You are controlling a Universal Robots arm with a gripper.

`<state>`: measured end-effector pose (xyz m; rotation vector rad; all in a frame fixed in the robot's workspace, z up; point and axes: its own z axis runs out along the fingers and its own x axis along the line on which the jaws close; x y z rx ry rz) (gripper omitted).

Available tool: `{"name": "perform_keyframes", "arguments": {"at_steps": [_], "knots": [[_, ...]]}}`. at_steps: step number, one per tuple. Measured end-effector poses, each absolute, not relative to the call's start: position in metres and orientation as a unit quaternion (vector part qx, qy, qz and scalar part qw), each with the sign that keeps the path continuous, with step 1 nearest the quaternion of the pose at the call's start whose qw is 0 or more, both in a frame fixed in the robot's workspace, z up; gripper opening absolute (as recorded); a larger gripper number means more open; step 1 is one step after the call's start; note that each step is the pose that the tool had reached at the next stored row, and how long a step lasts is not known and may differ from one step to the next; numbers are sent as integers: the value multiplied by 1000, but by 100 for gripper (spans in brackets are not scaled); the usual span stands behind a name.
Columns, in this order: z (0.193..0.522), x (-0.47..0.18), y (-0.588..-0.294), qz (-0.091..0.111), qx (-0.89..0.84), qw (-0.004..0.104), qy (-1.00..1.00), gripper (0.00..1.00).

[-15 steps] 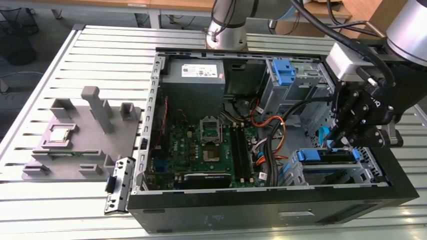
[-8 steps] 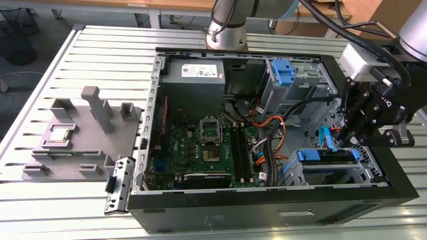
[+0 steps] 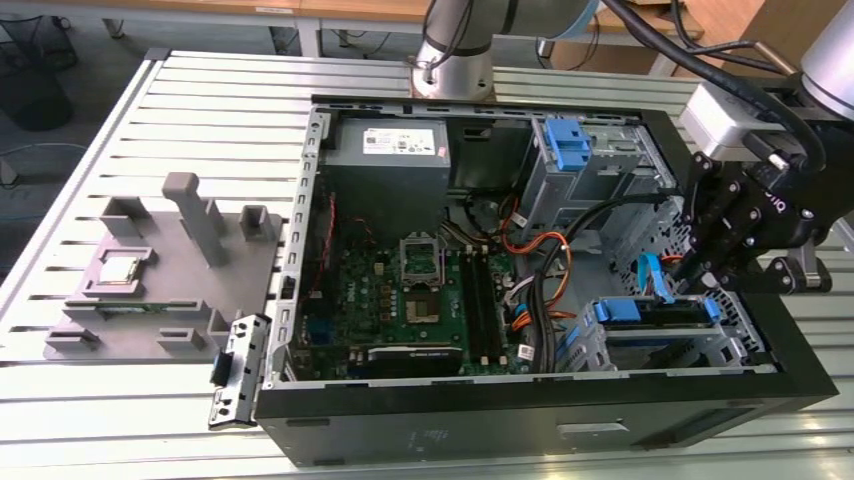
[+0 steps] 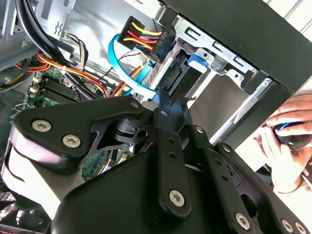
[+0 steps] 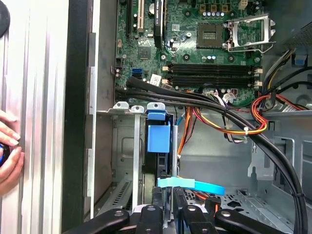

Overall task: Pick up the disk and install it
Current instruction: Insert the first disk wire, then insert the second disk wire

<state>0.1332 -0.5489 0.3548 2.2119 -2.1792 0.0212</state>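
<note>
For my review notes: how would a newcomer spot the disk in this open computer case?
Start at the open black computer case on the slatted table. Go to the metal drive cage at the exterior view's lower right, under the gripper. The disk sits there edge-up in a blue carrier, unlike the blue bracket higher up, near the power supply.

Open black computer case (image 3: 534, 420) on a slatted metal table (image 3: 200, 90). Inside: green motherboard (image 3: 400, 300), grey power supply (image 3: 387, 145) at the far side, bundled black and orange cables (image 5: 229, 122). Grey moulded fixture (image 3: 147, 270) at the exterior view's left, near the case.
</note>
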Motion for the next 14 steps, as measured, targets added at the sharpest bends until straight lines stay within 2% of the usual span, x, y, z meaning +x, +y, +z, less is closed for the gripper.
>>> {"name": "perform_keyframes", "arguments": {"at_steps": [14], "knots": [[355, 133, -549, 5, 712, 17, -702, 24]]}}
